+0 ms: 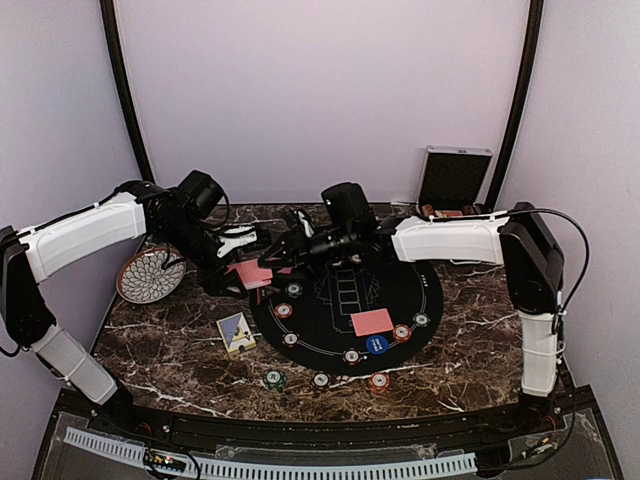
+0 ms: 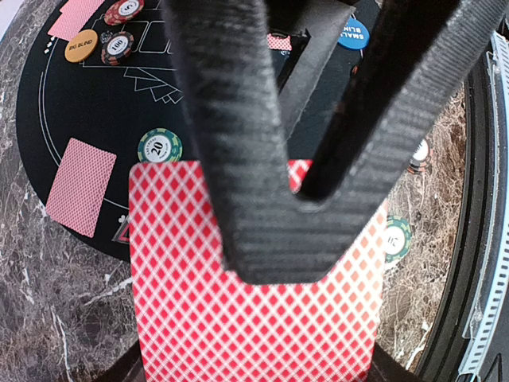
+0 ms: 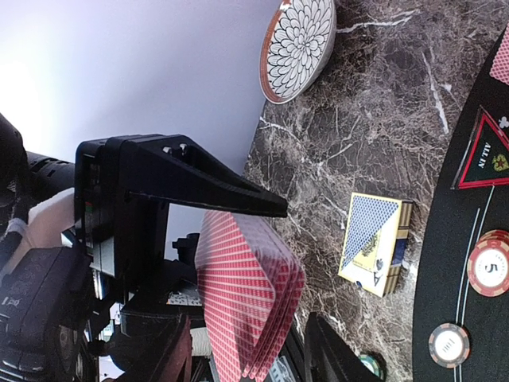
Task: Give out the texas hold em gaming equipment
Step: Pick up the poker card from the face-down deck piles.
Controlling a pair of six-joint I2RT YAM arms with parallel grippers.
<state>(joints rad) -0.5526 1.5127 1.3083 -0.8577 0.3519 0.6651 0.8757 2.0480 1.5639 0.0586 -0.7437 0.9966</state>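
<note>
Top external shows a dark veined marble table (image 1: 170,365) carrying a round black felt mat (image 1: 320,325). Above the mat's 10 o'clock edge, the left gripper (image 2: 286,239) is clamped on a stack of red-backed playing cards (image 2: 254,326). The right gripper (image 3: 298,267) has its jaws apart astride that stack's edge, with no pinch visible.

At 1 o'clock a silver hinged case (image 1: 455,175) stands open; I cannot make out its contents. The patterned white plate (image 1: 150,275) at 9 o'clock holds nothing. A blue-and-yellow card box (image 1: 236,332) lies at 8 o'clock.

One dealt card (image 1: 372,322) lies face down at 4 o'clock on the mat, beside a blue round chip (image 1: 376,344). Small round poker chips (image 1: 283,310) dot the mat's rim, with three more on the marble at 6 o'clock.

By my judgement the chips are mostly placed, while dealing is well under way.
</note>
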